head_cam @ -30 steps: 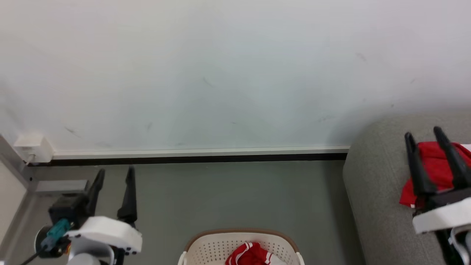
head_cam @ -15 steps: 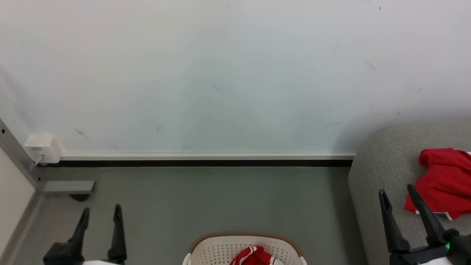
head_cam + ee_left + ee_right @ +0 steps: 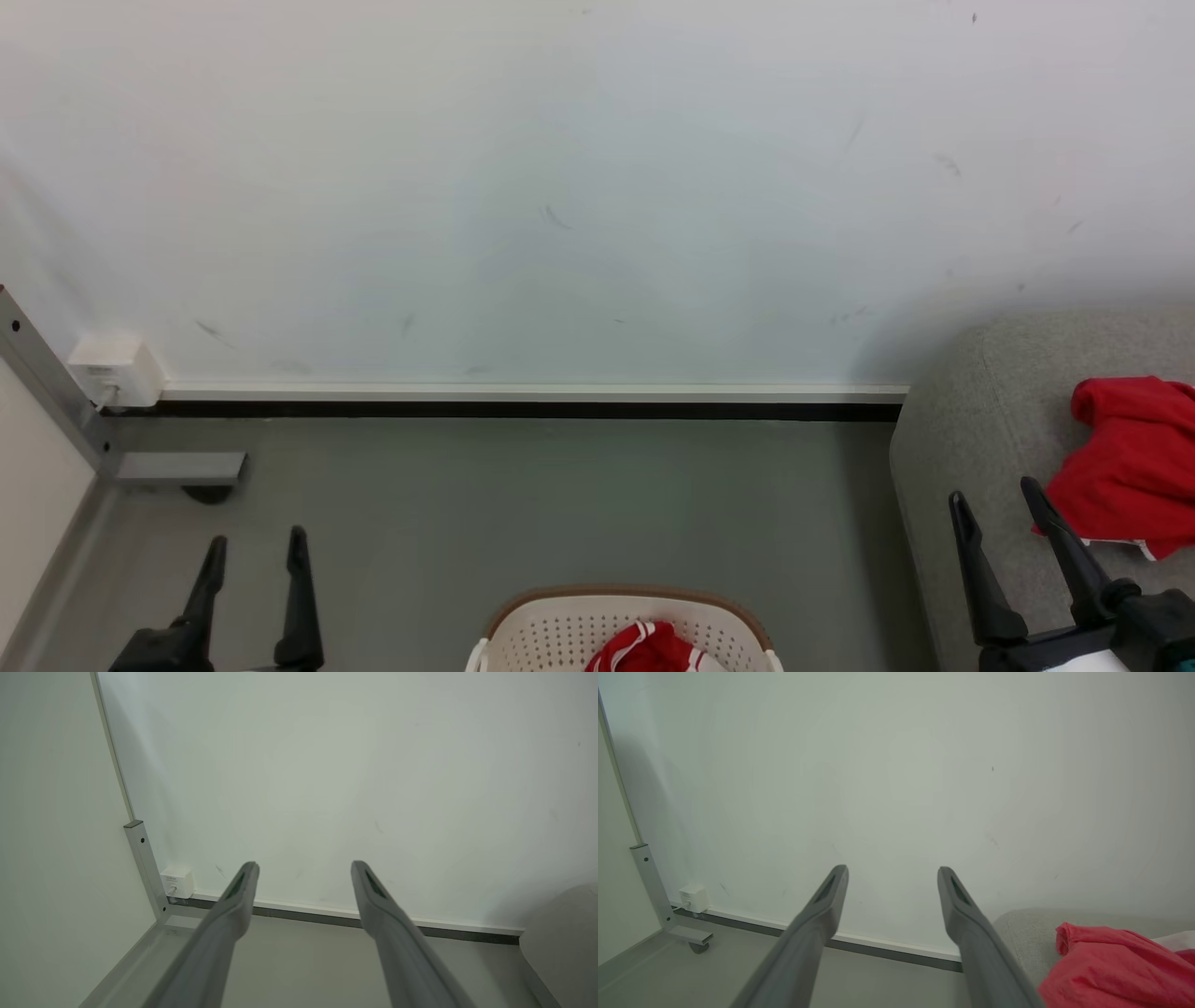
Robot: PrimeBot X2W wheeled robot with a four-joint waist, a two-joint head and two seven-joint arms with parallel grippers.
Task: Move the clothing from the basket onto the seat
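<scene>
A soft red white-striped garment (image 3: 649, 651) lies in the oval cream perforated basket (image 3: 551, 633); a second red garment (image 3: 1134, 457) rests on the large grey woven sofa (image 3: 971, 439). My left gripper (image 3: 257, 538) and right gripper (image 3: 993, 493) stand spread, empty. Recommended: I pinch a raised fold, lifting it clear of the basket.

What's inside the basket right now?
A red garment with white stripes lies in the basket. Anything beneath it is covered, and the basket's near part is cut off by the head view's bottom edge.
</scene>
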